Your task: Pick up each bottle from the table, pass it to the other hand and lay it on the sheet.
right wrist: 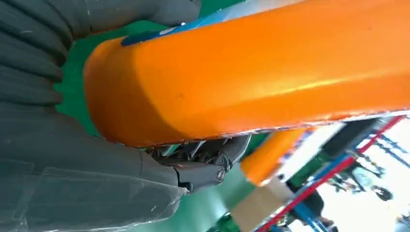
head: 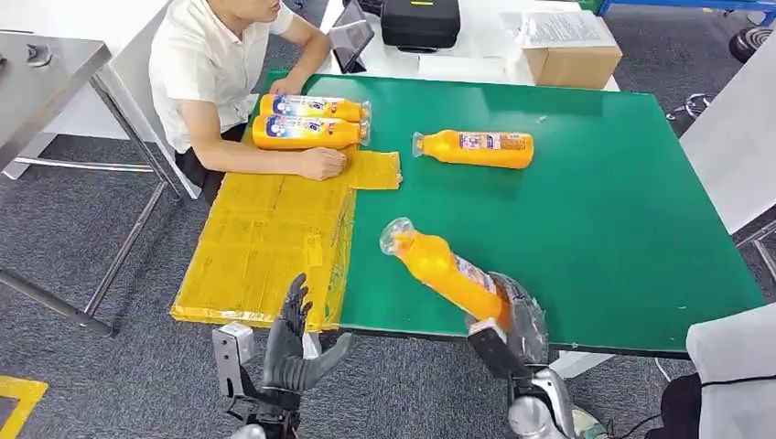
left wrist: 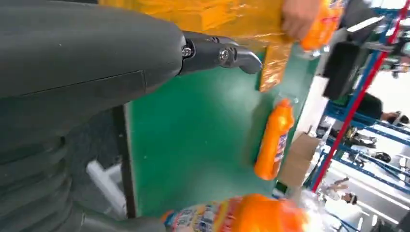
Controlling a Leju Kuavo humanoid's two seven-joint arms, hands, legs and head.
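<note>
My right hand (head: 514, 315) grips an orange bottle (head: 443, 267) by its base, the clear cap end tilted up and toward the left over the green table (head: 595, 210). The right wrist view has this bottle (right wrist: 261, 72) pressed against my palm. My left hand (head: 295, 347) is open, fingers spread, just off the table's near edge below the yellow sheet (head: 265, 247). A second orange bottle (head: 476, 147) lies on the table farther back; it shows in the left wrist view too (left wrist: 273, 140). Two more bottles (head: 307, 122) lie at the sheet's far end.
A person in a white shirt (head: 215, 73) sits at the far left corner, one hand (head: 322, 163) on the sheet beside the two bottles. A cardboard box (head: 572, 59), a black case (head: 420, 23) and a tablet (head: 350, 41) stand on the white table behind.
</note>
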